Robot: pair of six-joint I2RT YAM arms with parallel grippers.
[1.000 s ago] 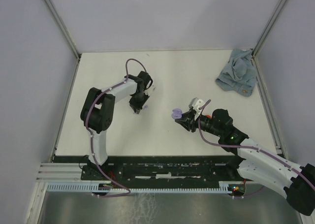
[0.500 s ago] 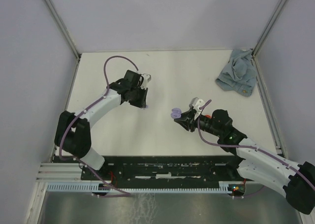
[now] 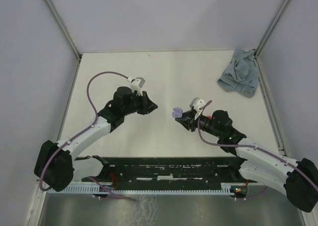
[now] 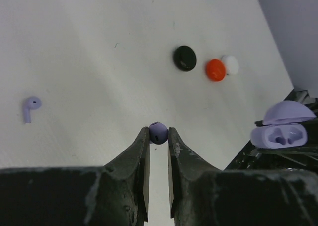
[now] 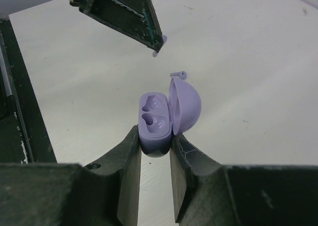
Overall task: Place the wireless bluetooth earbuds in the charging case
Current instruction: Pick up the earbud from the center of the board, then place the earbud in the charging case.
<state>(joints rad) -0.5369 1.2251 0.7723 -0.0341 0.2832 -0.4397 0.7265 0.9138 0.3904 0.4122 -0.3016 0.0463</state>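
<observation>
- Our left gripper (image 4: 158, 139) is pinched tight on one lilac earbud (image 4: 158, 131).
- Our right gripper (image 5: 155, 144) squeezes the open charging case (image 5: 158, 117); both its holes are empty.
- A second earbud (image 4: 30, 106) lies on the worktop (image 4: 99, 37), waiting.

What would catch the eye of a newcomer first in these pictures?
An open lilac charging case, both sockets empty, sits clamped in the jaws of the right gripper over the middle of the white table. Facing it, the jaws of the left gripper pinch a lilac earbud; a second lilac earbud lies loose on the table.
</observation>
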